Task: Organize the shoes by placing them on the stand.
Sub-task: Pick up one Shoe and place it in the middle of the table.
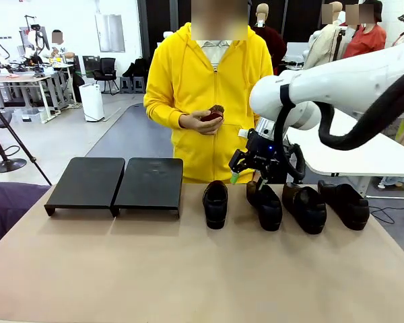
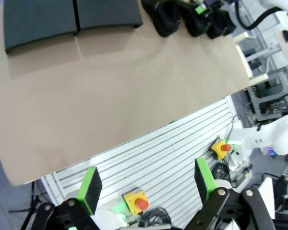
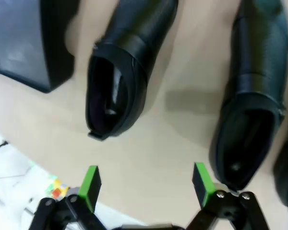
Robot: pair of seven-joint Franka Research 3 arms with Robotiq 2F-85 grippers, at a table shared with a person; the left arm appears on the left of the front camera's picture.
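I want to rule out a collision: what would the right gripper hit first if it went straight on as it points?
Probably the bare table between one loafer and the nearer loafer. The open right gripper aims there, but that heel sits close to one finger, so a graze is possible.

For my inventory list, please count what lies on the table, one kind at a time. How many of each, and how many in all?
Shoes: 4
Stand panels: 2
Total: 6
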